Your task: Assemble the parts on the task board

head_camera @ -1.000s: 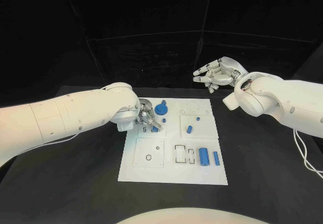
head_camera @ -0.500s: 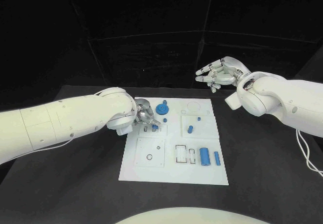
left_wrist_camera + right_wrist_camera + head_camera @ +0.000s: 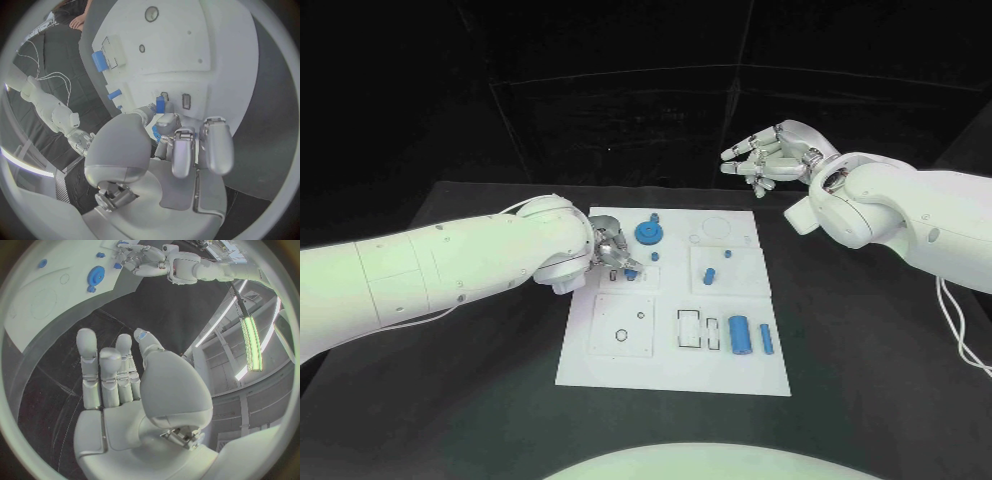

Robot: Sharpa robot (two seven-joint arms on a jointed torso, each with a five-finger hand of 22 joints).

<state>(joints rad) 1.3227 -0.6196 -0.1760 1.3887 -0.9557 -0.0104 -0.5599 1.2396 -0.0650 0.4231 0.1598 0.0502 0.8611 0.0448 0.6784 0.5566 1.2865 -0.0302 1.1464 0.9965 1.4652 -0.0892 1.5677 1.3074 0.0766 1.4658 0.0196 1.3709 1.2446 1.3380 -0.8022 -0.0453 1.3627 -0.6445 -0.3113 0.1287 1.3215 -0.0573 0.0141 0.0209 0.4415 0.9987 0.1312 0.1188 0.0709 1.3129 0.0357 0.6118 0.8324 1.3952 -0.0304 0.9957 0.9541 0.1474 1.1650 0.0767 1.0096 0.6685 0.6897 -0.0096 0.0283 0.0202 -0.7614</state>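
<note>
The white task board (image 3: 672, 362) lies in the middle of the black table. My left hand (image 3: 613, 254) rests over the board's upper left section and pinches a small blue part (image 3: 160, 104) between thumb and a finger, right beside two small slots (image 3: 186, 101). Other blue parts lie on the board: a round disc (image 3: 648, 235), a small peg (image 3: 652, 218), two short pieces (image 3: 708, 275), a thick cylinder (image 3: 737, 334) and a thin bar (image 3: 764, 338). My right hand (image 3: 769, 155) hangs raised beyond the board's far right corner, fingers loosely curled, holding nothing. The right wrist view looks past those curled fingers (image 3: 119, 372) to the disc (image 3: 96, 276).
Bare black table surrounds the board on all sides. A square plate with small holes (image 3: 622, 326) and an outlined rectangular recess (image 3: 692, 329) sit in the board's near half. A thin cable (image 3: 961, 330) trails from my right arm.
My left arm has swung slightly, with its hand staying at the same spot on the board with the blue part. The right hand has barely moved.
</note>
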